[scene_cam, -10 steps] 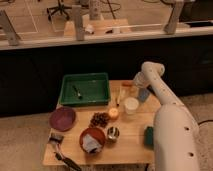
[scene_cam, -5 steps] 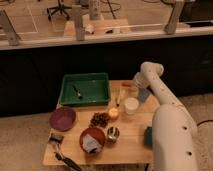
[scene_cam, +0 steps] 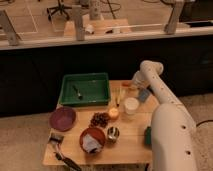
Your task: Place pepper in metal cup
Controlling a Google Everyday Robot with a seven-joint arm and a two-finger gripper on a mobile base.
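A dark brush-like tool (scene_cam: 56, 139) lies at the front-left corner of the wooden table (scene_cam: 126, 148). Just behind it sits a purple plate (scene_cam: 62, 119). Farther back, a green tray (scene_cam: 85, 80) takes up the back-left part of the table. It holds 1 small dark item (scene_cam: 78, 92), too small to name.

Next comes a red-brown bowl (scene_cam: 83, 135) near the front edge, with something pale inside it. A dark red grape bunch (scene_cam: 99, 119) lies just behind the bowl. The metal cup (scene_cam: 113, 133) stands upright just to the right of the bowl, and nothing shows inside it. Behind the cup is 1 small yellow-orange fruit (scene_cam: 113, 114), and behind that lies a thin yellowish object (scene_cam: 118, 96).

A white cup (scene_cam: 131, 106) stands upright beside the fruit. The pepper (scene_cam: 128, 85) is at the back of the table, a red-orange sliver well apart from the metal cup, with the white cup and the fruit between them.

The gripper (scene_cam: 136, 81) hangs low over the back of the table, right at the pepper. It is part open, but I cannot tell whether it touches the pepper.

A grey-blue object (scene_cam: 144, 95) sits under the white arm (scene_cam: 161, 96), which slopes down from its elbow to the robot's body at the right. A green object (scene_cam: 148, 136) at the table's right edge is partly hidden by that body.
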